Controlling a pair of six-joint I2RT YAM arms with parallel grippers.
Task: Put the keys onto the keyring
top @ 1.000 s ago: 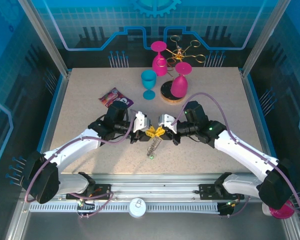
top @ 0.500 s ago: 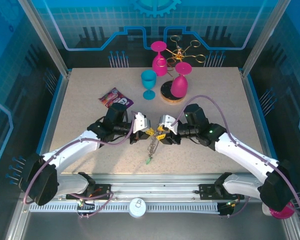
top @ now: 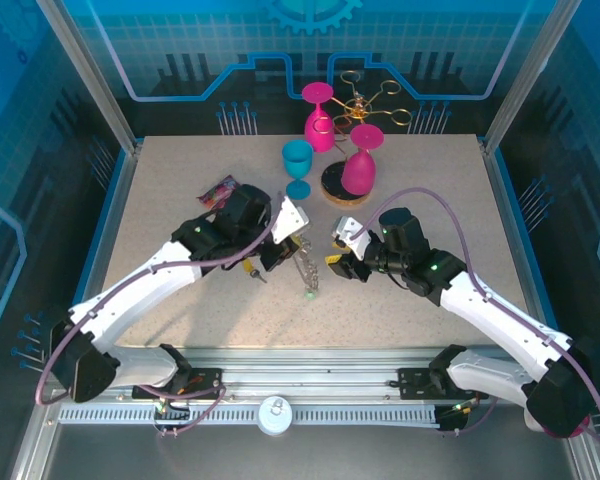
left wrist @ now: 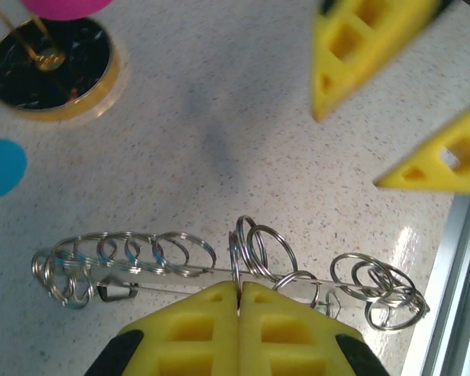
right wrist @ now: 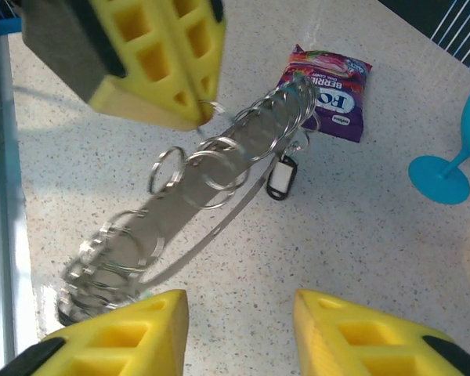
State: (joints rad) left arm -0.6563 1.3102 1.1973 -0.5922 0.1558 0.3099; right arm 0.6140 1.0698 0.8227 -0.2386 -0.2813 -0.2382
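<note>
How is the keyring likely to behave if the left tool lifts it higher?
Likely floppy: the keyring hangs slanting from the shut left tool, so its loose small rings may slide and swing. Thin smooth wire, pinched at one spot, could pivot or slip.

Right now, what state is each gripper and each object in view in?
left gripper: shut on the keyring
right gripper: open, empty
keyring: hanging from the left gripper
yellow-orange key: lying loose on the table, off the ring
blue goblet: upright
near pink goblet: hanging bowl-down on the gold stand
far pink goblet: hanging bowl-down on the gold stand
candy packet: lying flat
</note>
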